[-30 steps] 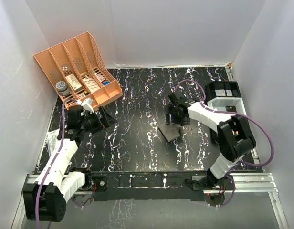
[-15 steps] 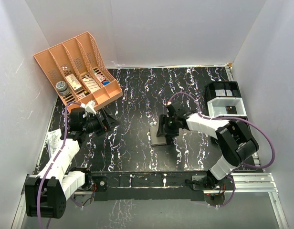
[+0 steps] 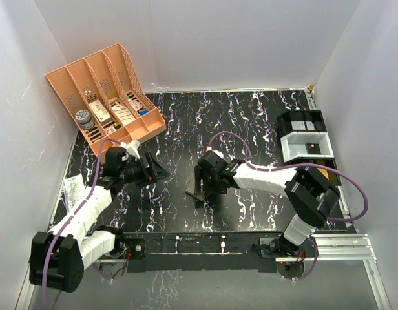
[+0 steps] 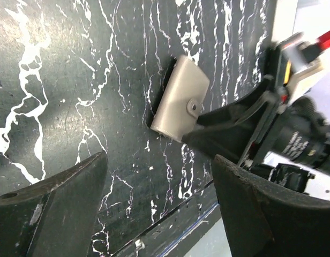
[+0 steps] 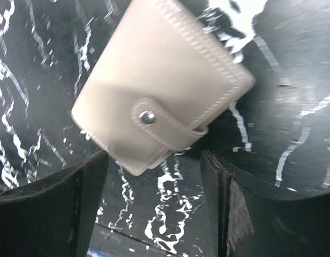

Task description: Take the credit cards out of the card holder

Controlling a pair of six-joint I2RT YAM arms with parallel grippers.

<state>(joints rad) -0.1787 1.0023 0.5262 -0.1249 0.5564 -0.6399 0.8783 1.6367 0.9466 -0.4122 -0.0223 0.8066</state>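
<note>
**Current step: securing the closed holder for opening.**

1. Locate the card holder (image 5: 159,96). It lies on the marbled black table (image 3: 251,116), near the middle of the front edge. It is folded shut, with its snap tab (image 5: 154,120) fastened across the open edge. No credit cards are visible, so judge them to be inside. No card has been extracted.

2. Check the right gripper (image 3: 200,189). It hangs directly over the holder, pointing down at it. Its jaws are spread and released, with the holder lying between and just beyond the fingertips. From the left wrist view one finger appears to meet the holder's near corner, but you cannot tell whether it touches.

3. Check the left gripper (image 3: 155,173). It hovers near the holder, to its left and apart from it. Its jaws are released, with nothing between them.

**Next move, as a judgement:** pin or grip one panel with one arm, then catch the tab edge with the other and pull the snap free. Expect the holder to slide on the table if it is not restrained.
</note>
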